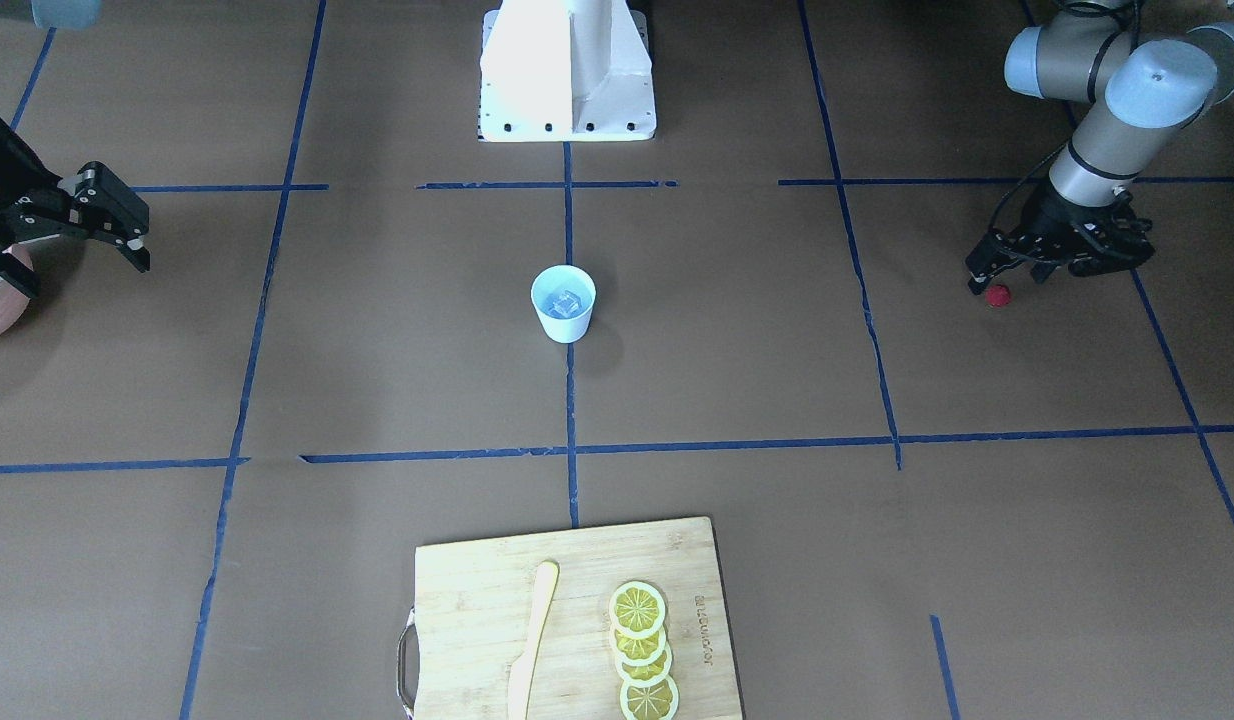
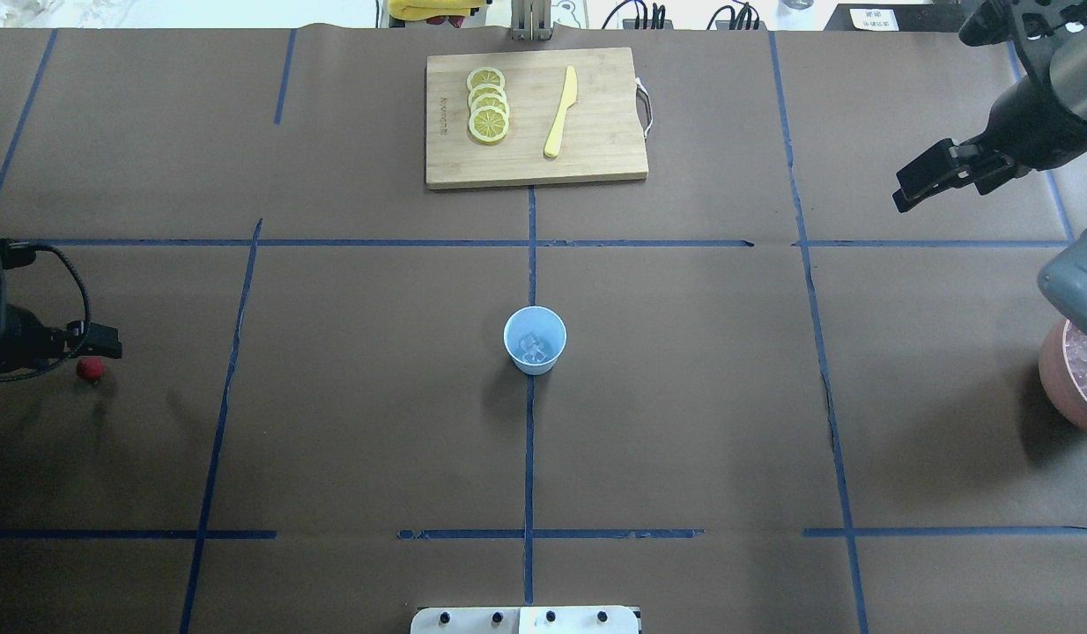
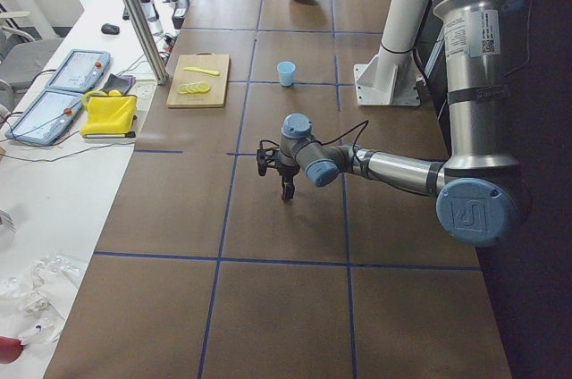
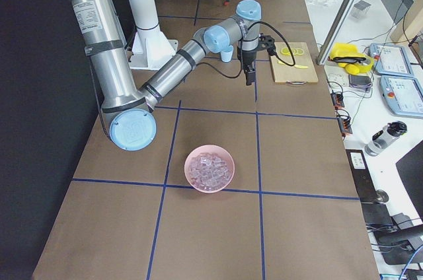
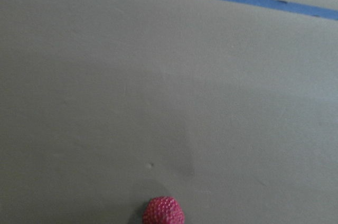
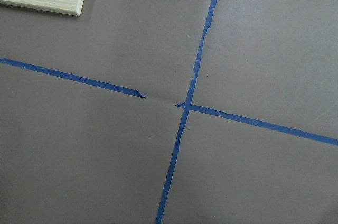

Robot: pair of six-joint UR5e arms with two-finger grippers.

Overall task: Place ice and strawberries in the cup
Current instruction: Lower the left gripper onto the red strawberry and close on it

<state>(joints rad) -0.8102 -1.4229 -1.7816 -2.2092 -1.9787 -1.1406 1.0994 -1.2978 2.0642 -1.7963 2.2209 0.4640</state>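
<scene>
My left pincer [image 1: 1007,275] hangs open low beside the strawberry [image 1: 997,295], which lies on the table [image 1: 777,350], well apart from the cup [image 1: 563,318]. The cup holds ice [image 1: 563,300]; my right pincer [image 1: 82,268] is open and empty.

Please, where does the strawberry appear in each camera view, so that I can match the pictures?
Exterior front-facing: strawberry far right, upper half.
Overhead exterior: strawberry far left, mid-height.
Exterior left: too small to tell.
Exterior right: too small to tell.
Left wrist: strawberry at bottom edge, near centre.
Right wrist: not in it.
Shared landmark: the cup on the central tape line, seen in all four exterior views.
</scene>
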